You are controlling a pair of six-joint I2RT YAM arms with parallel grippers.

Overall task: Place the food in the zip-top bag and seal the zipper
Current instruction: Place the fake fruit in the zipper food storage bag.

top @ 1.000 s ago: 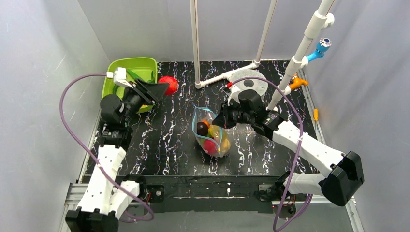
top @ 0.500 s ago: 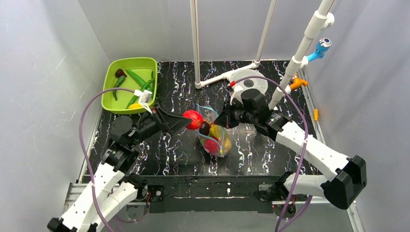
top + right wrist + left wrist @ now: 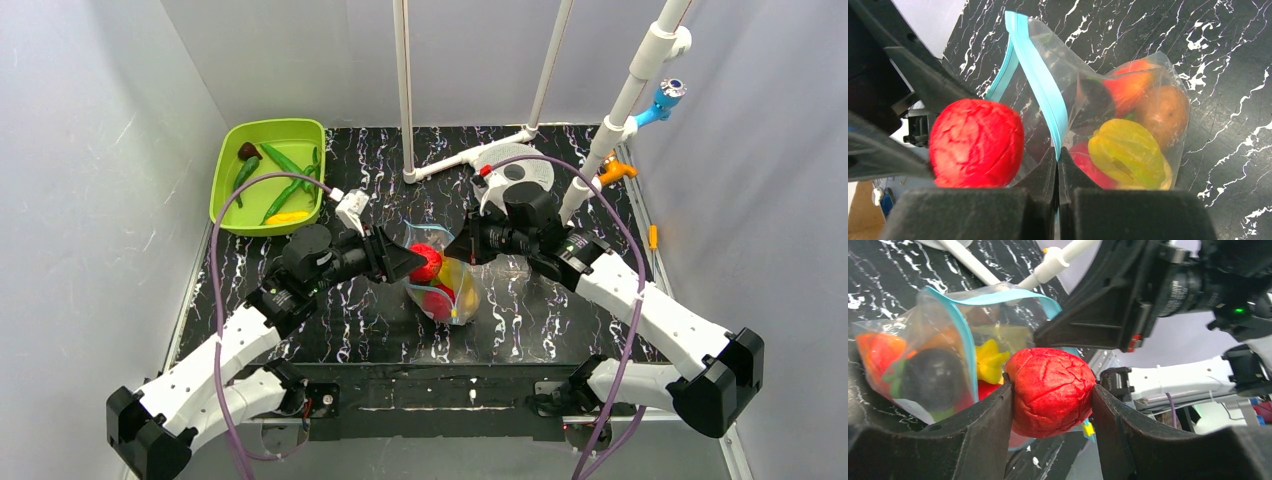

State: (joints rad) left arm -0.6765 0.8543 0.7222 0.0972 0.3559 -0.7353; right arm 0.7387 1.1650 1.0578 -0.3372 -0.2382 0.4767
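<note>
Food-filled zip-top bag (image 3: 452, 290), zipper (image 3: 1040, 82) unsealed

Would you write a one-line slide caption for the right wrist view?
Right hand pinches the zipper of the zip-top bag while the left hand holds a red fruit.

place: robotics lab test cell;
table: black white-veined table (image 3: 340, 310);
walls: plain grey panels (image 3: 90, 150) enclosing the table's sides;
frame: white pipes (image 3: 404, 90) at the table's far edge;
robots: left arm (image 3: 225, 345), right arm (image 3: 650, 310) at the table's near edge

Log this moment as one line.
left pincer: shut on red fruit at zip-top bag mouth | right pincer: pinching zipper | seal: not done
</note>
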